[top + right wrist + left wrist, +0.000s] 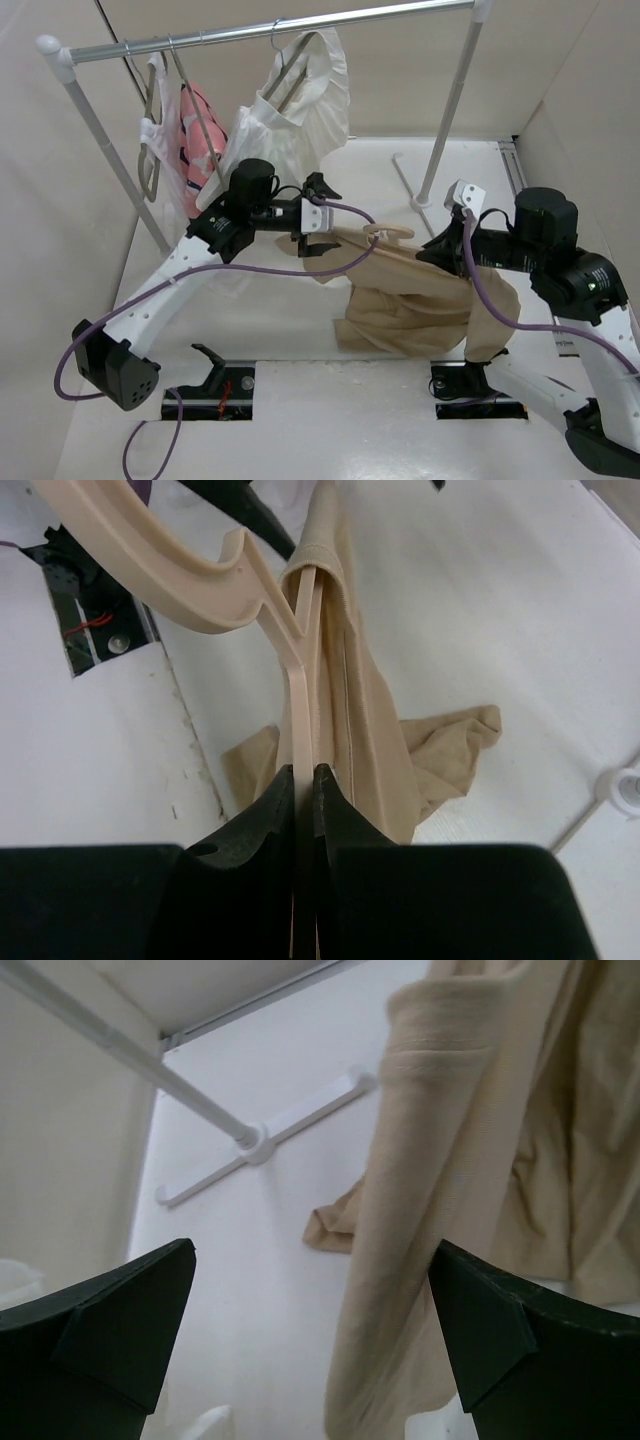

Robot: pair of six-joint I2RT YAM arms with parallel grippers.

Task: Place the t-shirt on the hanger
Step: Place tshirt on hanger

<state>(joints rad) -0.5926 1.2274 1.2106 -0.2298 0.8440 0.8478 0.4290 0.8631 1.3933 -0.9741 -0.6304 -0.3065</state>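
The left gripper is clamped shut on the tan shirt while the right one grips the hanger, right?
No: the left wrist view shows the left gripper open, the t-shirt hanging loose, ungripped. The right gripper does grip the hanger.

This is a robotics lab test cell, not a home or a shop. The landmark is a silver metal clothes rail with white plastic corner joints (380,16), standing on a bare white tabletop (330,420) on a white bar-shaped foot (262,1143). Plain beige panels (400,90) box the table in behind the rail and to either side of it. In front of the rail, two white-and-black jointed robot arms, the left (170,290) and the right (585,285), rise from black mounts set in rectangular cut-outs (235,395) in the tabletop, with loose purple cables (70,350) trailing from them. On the rail hang a white pleated garment (300,110) and a pink patterned garment (200,130).
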